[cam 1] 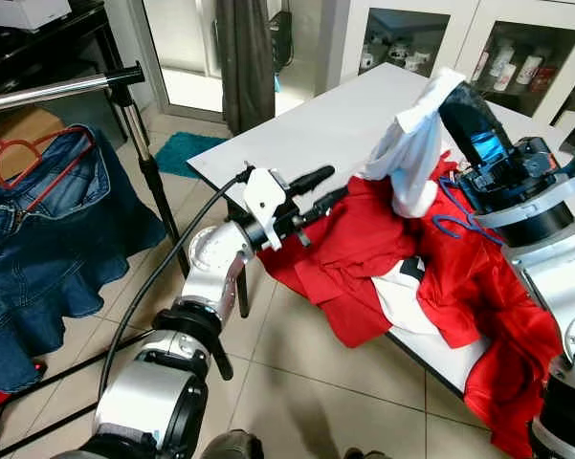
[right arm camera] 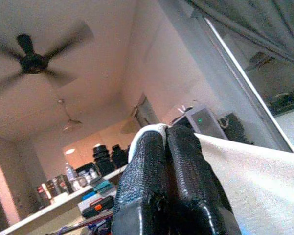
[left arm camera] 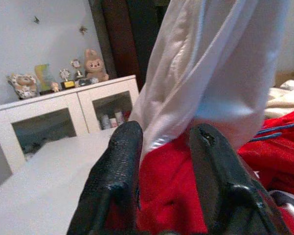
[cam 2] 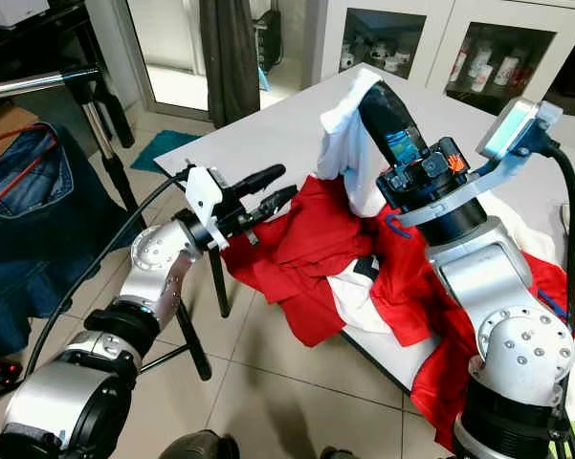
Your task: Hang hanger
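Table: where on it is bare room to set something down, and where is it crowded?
The white table is bare on its near-left corner and along the far side toward the glass cabinets. The right part is crowded: red clothes spill over the front edge, where the left pincer is open and the right pincer lifts a white garment.

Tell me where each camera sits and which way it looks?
Left eye and right eye: on the head, looking down at the table, red clothes and both arms.
Left wrist: looks along the open left hand at the white cloth.
Right wrist: looks up along the right hand, pinching that cloth.
All share the white cloth.
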### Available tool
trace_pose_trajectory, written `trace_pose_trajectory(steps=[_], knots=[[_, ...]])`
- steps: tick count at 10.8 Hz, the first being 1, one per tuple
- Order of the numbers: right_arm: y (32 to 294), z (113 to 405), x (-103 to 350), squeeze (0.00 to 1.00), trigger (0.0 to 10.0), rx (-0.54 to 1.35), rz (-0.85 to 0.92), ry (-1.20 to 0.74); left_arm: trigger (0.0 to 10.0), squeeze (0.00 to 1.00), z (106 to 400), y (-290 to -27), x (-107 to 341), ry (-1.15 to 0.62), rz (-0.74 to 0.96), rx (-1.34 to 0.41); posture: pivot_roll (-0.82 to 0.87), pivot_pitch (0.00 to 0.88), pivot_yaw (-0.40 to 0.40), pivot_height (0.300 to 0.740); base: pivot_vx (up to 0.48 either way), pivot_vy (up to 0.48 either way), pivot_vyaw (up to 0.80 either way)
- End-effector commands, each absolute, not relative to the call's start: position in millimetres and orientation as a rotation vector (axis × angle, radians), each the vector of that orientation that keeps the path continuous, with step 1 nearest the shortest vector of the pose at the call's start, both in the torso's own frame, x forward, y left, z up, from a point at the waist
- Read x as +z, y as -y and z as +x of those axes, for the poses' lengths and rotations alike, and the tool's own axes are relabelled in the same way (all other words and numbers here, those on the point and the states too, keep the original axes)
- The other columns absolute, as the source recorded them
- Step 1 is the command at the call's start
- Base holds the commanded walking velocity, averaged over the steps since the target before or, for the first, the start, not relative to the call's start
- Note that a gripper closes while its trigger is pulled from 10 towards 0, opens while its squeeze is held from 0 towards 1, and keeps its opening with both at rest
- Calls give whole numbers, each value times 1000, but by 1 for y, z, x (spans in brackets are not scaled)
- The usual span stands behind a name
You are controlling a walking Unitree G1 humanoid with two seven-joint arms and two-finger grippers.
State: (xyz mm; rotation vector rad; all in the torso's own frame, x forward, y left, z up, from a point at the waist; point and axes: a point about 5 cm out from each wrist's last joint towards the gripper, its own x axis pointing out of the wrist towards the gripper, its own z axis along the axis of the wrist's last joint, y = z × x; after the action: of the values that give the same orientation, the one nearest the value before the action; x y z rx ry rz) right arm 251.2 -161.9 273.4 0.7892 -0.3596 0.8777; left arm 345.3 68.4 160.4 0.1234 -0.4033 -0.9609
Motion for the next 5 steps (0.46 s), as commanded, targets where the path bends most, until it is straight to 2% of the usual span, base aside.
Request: trace_pose_trajectory(steps=[1, 5], knots=[[155, 243, 278, 0, 10000, 952, 790, 371, 10000, 0, 348, -68, 165, 418, 166, -953, 28, 1, 41, 740, 0, 0, 0], [146, 237, 279, 0, 10000, 1009, 788, 359, 10000, 0, 347, -58, 167, 429, 241, -995, 22, 0, 46, 740, 0, 0, 0]])
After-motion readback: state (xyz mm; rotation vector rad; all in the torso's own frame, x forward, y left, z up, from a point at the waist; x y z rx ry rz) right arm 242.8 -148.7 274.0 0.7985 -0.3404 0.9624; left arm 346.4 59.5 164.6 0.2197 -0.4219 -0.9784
